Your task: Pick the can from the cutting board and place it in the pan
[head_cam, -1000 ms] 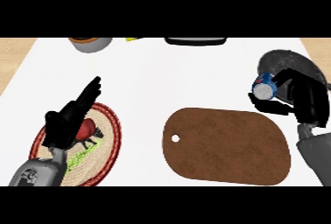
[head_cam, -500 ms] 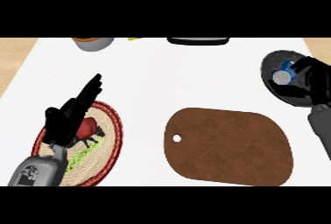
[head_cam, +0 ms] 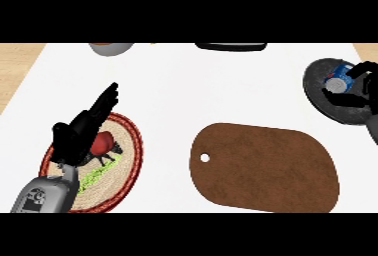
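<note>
Holding the can [head_cam: 338, 80] over the pan [head_cam: 325, 102] at the right edge of the counter [head_cam: 192, 85], I am at the placing step: my right hand [head_cam: 358, 92] has its fingers curled round the can, and the can's blue side and pale lid show just inside the pan's dark rim. I cannot tell whether its base already touches the pan's floor or hangs a little above it, since my fingers hide the underside. The cutting board [head_cam: 262, 167] lies bare, well apart from the pan, so the pick is done. My left hand [head_cam: 77, 137] rests at the left over a woven plate [head_cam: 122, 175], fingers straight and pointing up and away, holding nothing; the red shape on that plate is part of a printed rooster picture. The next move, as I judge it, calls for lowering the can until it sits flat in the pan, then uncurling my fingers and lifting clear without tipping it against the rim.
</note>
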